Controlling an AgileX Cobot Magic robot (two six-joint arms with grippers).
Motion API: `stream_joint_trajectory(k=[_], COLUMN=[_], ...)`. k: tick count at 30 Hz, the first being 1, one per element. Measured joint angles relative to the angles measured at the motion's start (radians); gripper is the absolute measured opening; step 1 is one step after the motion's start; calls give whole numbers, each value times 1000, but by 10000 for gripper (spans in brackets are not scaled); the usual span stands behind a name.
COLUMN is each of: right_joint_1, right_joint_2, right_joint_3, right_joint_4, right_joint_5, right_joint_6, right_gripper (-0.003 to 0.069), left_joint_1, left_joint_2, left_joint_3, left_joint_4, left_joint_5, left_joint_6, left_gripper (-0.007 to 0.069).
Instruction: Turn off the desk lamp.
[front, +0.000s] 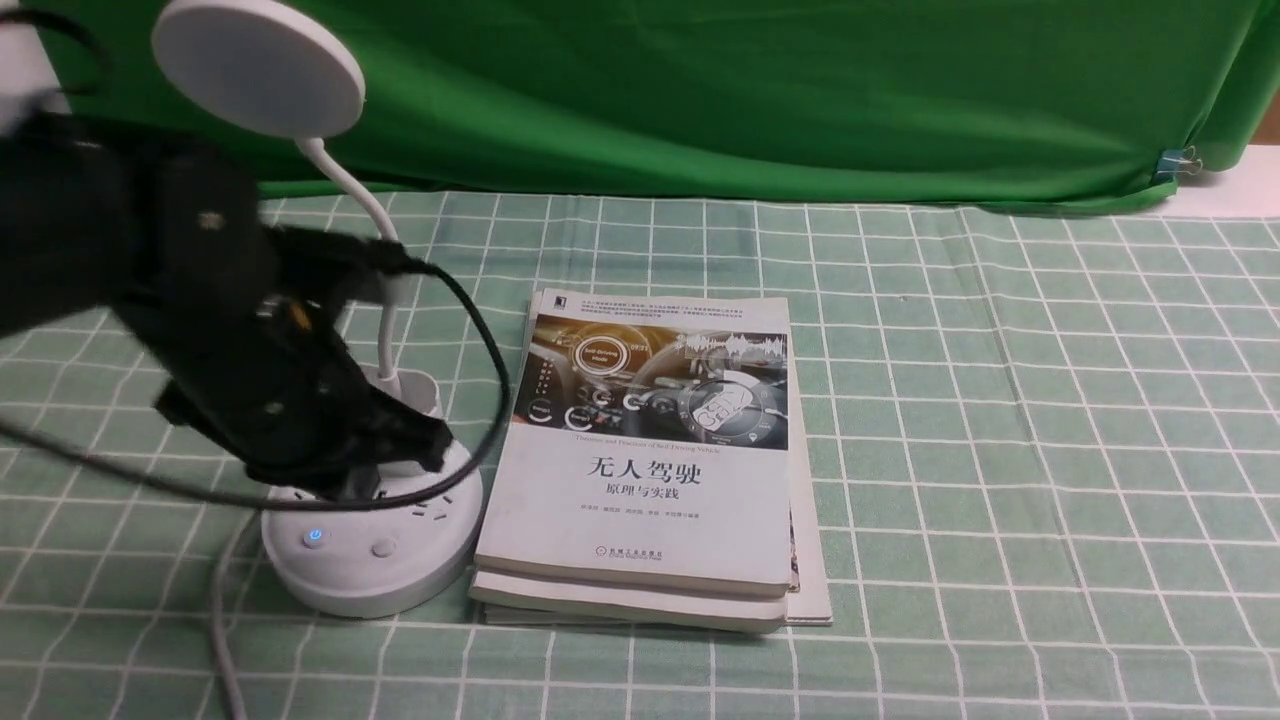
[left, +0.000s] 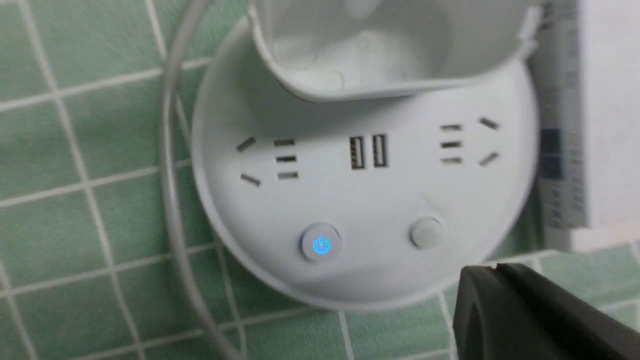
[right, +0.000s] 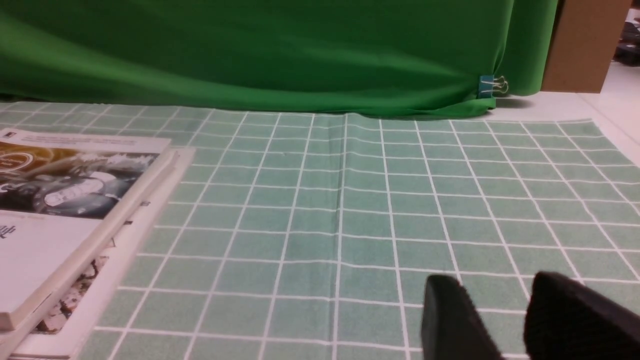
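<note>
1. Desk lamp (front: 370, 560): white plastic, with a flat round disc head, a thin bendy neck, a small cup holder and a round base. It stands on a green checked tablecloth (front: 1000, 420). Every place below is given from that round base.
2. On the base's near rim sit two buttons side by side, in a row running across my left and right. One is a round button with a glowing blue power symbol (left: 321, 245), towards my left. The other is a plain white round button (left: 425, 232), towards my right.
3. My left gripper (left: 495, 272) hangs above the base without touching it. Its black fingers are pressed together with nothing between them. The tip shows closest to the plain button, and the glowing button lies further off to my left.
4. I judge the next move to be a retreat from the base. I cannot tell which button governs the light.
5. My right gripper (right: 505, 290) is parted a little and empty. It is well away from the base, beyond the books, so my left arm is the nearer.
6. Counted on the base: two buttons, two USB slots, two socket groups and one cup holder.
7. Just beside the base, on my right, lies a stack of white paperback books (front: 650, 470), seemingly three. One white cord (left: 170, 175) curves past the base's other side.
</note>
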Motion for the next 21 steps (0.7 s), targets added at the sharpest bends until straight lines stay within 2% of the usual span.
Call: stream_joint_trajectory(k=[5, 13, 21], right_joint_1=[0, 0, 0], right_joint_2=[0, 0, 0], right_joint_3=[0, 0, 0], right_joint_4=[0, 0, 0], right_joint_5=[0, 0, 0], right_joint_6=[0, 0, 0], right_gripper=[242, 242, 242], left_joint_1=[0, 0, 0], left_joint_2=[-235, -760, -1107], left_joint_3=[159, 583, 878], left_joint_4=[-7, -89, -105], left_joint_5=[-148, -611, -866], left_joint_6=[0, 0, -1], left_gripper=[6, 7, 22])
